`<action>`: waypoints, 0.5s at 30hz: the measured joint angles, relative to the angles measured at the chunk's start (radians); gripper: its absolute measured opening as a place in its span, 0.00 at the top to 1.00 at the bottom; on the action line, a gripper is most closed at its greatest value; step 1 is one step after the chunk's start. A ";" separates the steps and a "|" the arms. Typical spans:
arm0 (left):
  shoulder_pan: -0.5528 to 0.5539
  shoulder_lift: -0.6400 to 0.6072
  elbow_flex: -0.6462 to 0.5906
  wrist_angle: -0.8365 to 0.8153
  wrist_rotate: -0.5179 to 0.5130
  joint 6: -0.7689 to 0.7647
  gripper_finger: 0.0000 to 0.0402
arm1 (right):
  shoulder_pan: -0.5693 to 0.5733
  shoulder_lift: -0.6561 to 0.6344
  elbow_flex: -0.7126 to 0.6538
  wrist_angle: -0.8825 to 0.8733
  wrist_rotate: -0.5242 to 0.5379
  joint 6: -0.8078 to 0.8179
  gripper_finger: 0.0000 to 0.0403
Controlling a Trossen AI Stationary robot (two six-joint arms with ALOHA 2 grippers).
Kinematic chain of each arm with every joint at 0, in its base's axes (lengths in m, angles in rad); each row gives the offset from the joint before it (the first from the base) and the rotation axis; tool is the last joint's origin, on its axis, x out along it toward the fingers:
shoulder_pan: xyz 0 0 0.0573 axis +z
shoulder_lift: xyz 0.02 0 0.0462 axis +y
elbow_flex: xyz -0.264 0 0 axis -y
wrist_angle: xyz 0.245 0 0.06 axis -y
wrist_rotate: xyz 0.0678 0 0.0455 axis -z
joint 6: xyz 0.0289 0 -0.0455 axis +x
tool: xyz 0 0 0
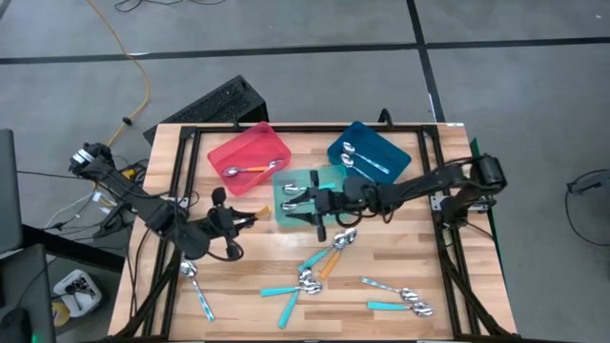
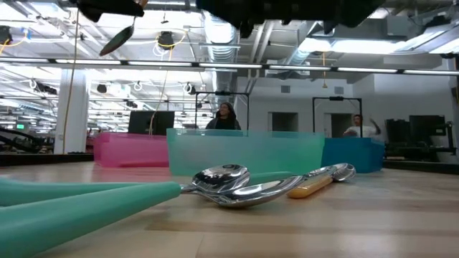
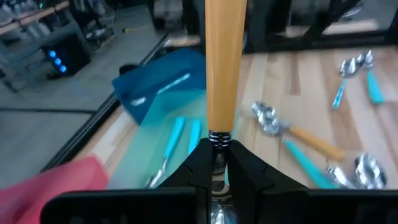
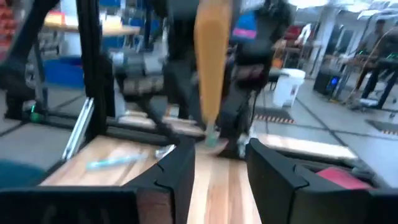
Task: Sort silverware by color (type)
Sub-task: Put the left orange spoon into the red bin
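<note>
My left gripper (image 1: 234,221) hangs over the table's left half, shut on an orange-handled spoon (image 3: 224,62). The handle points toward my right gripper (image 1: 319,203), which hovers open over the teal tray (image 1: 303,181), nothing between its fingers (image 4: 180,168). Teal-handled spoons (image 1: 291,195) lie in the teal tray. Two orange spoons lie in the red tray (image 1: 238,148). Pale-handled spoons (image 1: 362,160) lie in the blue tray (image 1: 386,143). More spoons (image 1: 322,262) lie scattered flat on the wood at the near side. My left gripper pinches the spoon between its two fingers at the neck (image 3: 219,137), where the orange handle meets the metal. The handle sticks out forward past the fingertips; the bowl (image 3: 217,216) lies back between the fingers. The spoon is lifted clear of the table.
Loose spoons lie near the front left (image 1: 195,284), front middle (image 1: 286,297) and front right (image 1: 408,300). The three trays sit side by side at the far middle. A black frame rail (image 1: 176,162) edges the table. People stand in the room beyond.
</note>
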 joint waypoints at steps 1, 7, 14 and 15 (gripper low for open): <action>0.010 0.001 0.000 0.022 0.011 0.022 0.96 | 0.001 0.025 0.018 0.007 -0.001 -0.002 0.57; 0.050 0.002 0.000 0.060 0.070 0.076 0.96 | 0.001 0.110 0.095 0.021 -0.004 -0.003 0.38; 0.071 0.005 0.000 0.068 0.132 0.110 0.96 | -0.001 0.116 0.152 -0.009 -0.005 -0.006 0.22; 0.071 0.005 0.000 0.071 0.131 0.119 0.96 | -0.001 0.116 0.158 -0.014 -0.005 -0.011 0.22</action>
